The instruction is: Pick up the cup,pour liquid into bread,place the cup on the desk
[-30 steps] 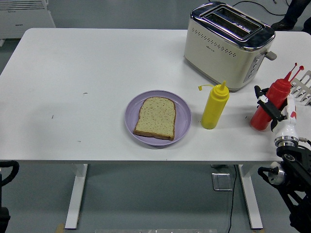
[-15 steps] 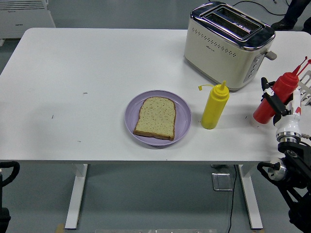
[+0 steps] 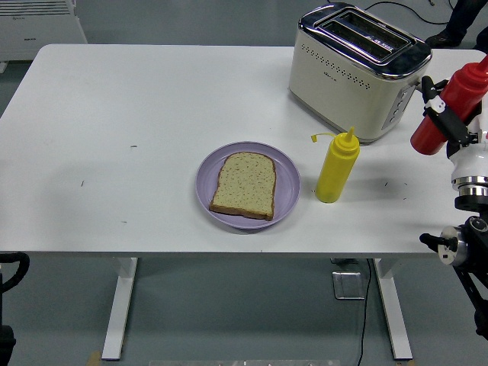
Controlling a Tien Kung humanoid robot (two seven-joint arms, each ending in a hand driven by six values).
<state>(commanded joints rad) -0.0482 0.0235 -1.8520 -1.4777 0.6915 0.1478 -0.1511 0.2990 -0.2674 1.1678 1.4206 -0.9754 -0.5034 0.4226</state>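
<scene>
One red squeeze bottle [image 3: 451,106], tilted and clear of the table [image 3: 114,114] at the right edge, is gripped by our right hand [image 3: 457,130], whose fingers wrap it, near the toaster [image 3: 354,69], with the yellow bottle [image 3: 336,168] and the bread [image 3: 244,184] on its purple plate [image 3: 206,183] to the left.

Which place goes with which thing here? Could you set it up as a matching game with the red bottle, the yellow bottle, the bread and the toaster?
Things:
1. red bottle
2. yellow bottle
3. bread
4. toaster

Places:
A. on the purple plate
B. at the table's far right
C. gripped by the right hand, lifted off the table
D. upright between plate and toaster

Pairs: 1-C, 2-D, 3-A, 4-B
</scene>
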